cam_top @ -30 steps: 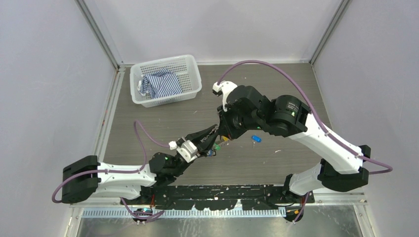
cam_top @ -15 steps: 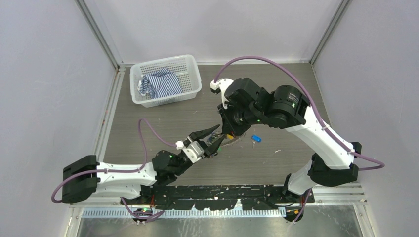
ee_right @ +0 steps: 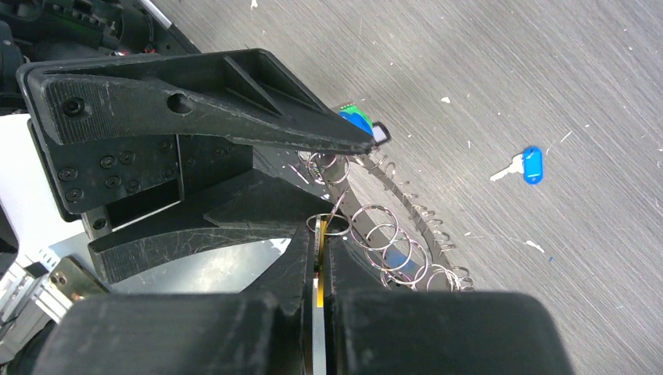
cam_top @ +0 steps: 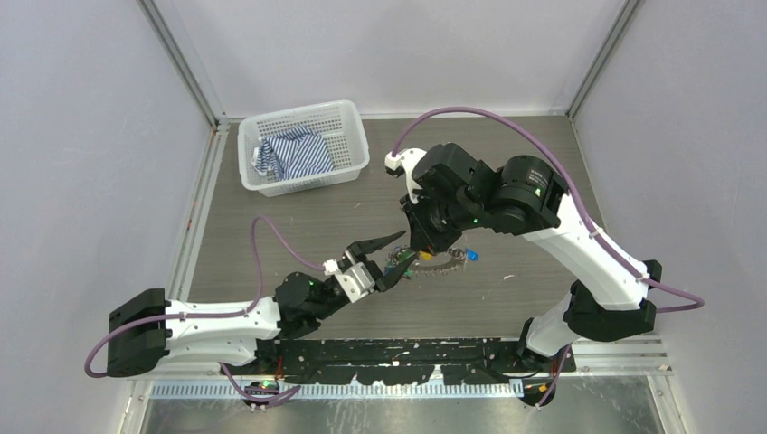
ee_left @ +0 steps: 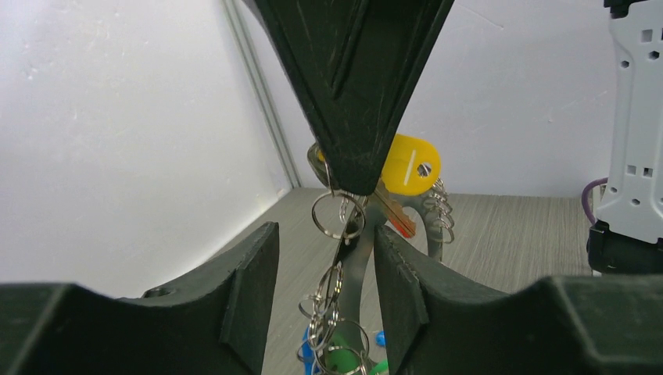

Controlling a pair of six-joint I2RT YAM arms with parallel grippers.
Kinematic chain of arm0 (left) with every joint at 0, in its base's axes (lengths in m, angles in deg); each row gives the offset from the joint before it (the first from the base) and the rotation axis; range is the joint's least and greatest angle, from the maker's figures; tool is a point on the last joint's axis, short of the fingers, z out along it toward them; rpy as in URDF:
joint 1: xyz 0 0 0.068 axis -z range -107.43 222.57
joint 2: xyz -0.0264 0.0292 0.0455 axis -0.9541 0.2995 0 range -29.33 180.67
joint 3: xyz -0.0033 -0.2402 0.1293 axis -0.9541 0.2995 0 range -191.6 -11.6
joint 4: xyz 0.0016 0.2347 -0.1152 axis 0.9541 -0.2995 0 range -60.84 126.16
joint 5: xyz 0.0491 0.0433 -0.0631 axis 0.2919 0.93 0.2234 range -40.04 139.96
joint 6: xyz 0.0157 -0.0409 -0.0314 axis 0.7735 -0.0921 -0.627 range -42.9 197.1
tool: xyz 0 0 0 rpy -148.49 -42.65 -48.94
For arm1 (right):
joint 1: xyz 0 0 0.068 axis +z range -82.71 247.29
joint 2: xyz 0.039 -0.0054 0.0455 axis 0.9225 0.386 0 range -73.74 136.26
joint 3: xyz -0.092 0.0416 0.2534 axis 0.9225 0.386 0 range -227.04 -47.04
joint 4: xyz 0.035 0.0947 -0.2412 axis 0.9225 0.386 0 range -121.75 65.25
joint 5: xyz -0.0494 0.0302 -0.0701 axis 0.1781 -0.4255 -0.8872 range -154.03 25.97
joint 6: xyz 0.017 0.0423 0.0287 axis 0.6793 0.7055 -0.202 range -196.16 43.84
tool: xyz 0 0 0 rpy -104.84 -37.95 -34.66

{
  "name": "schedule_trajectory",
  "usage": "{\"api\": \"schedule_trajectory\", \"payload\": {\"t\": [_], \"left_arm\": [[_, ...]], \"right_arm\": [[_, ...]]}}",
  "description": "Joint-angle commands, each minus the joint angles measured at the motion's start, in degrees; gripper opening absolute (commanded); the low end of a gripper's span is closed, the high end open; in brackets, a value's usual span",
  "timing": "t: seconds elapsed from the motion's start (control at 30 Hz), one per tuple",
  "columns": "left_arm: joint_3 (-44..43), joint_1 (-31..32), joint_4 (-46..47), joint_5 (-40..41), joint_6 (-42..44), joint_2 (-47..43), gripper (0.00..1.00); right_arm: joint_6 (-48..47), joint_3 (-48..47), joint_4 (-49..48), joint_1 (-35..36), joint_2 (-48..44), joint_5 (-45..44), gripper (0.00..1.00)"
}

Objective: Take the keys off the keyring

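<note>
Standing between the two end effectors at mid-worktop [cam_top: 543, 163]: the keyring [cam_top: 439, 266], a thin metal band fringed with small split rings [ee_right: 375, 226]. Whether its lower edge touches the wood-grain surface cannot be told.

Item 1. Keys, on the keyring. Most are hidden by the arms. Visible at the band's upper end is a yellow tag [ee_left: 410, 166] with a brass-coloured blade slanting down beside it; at the lower end, a green tag [ee_left: 342, 362] with a blue one just beside it.

Item 2. Right end effector [ee_right: 318, 228], directly above the keyring, pointing down. Closed; a yellow edge shows in the slit between its pads, so it pinches the yellow tag. One split ring dangles just below its tip.

Item 3. Left end effector [ee_left: 324, 233], reaching in from the keyring's left. Open, fingers [ee_left: 250, 289] spread to either side of the band and its chain of rings. The band runs close along the inner face of one finger; contact cannot be told.

Item 4. Loose key with blue tag [ee_right: 528, 166], flat on the worktop just right of the keyring and apart from it.

Item 5. White mesh basket [cam_top: 303, 181], well beyond the keyring and to its left, holding a crumpled blue-and-white striped cloth [cam_top: 294, 154].
</note>
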Motion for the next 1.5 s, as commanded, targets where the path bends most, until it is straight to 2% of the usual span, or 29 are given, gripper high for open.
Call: {"api": "schedule_trajectory", "payload": {"t": [0.0,0.13,0.47,0.7,0.87,1.0,1.2,1.4,1.47], "left_arm": [[-3.24,-0.14,1.76,-2.95,2.43,1.07,0.50],[-4.71,-0.18,-1.07,-4.96,4.13,0.99,0.52],[-6.01,-0.41,-6.92,-8.84,4.53,1.11,0.47],[-5.47,-0.46,-1.31,-1.81,6.38,2.55,0.46],[-4.84,-0.39,3.76,1.93,8.48,3.69,0.40],[-4.34,-0.42,4.56,1.38,9.55,4.03,0.29],[-2.95,-0.33,5.18,-1.16,10.82,3.71,0.20],[-1.83,-0.32,4.33,-5.61,11.02,2.73,0.02],[-1.41,-0.33,4.59,-6.52,11.02,2.61,0.00]], "right_arm": [[-1.00,-3.12,-0.97,0.03,-0.71,2.55,0.01],[-1.16,-3.19,-0.41,0.29,-0.43,5.00,0.01],[-1.42,-4.77,-0.25,0.84,0.00,6.77,0.01],[-0.95,-4.70,0.25,1.15,0.19,7.44,0.01],[-0.63,-4.53,0.47,1.27,0.37,7.54,0.01],[-0.75,-5.18,0.58,1.21,0.49,7.29,0.01],[-0.37,-5.57,1.32,1.23,0.04,5.36,0.01],[0.06,-5.68,2.92,1.25,-0.43,0.11,0.01],[0.23,-5.50,3.16,1.22,-0.57,-0.12,0.01]]}}
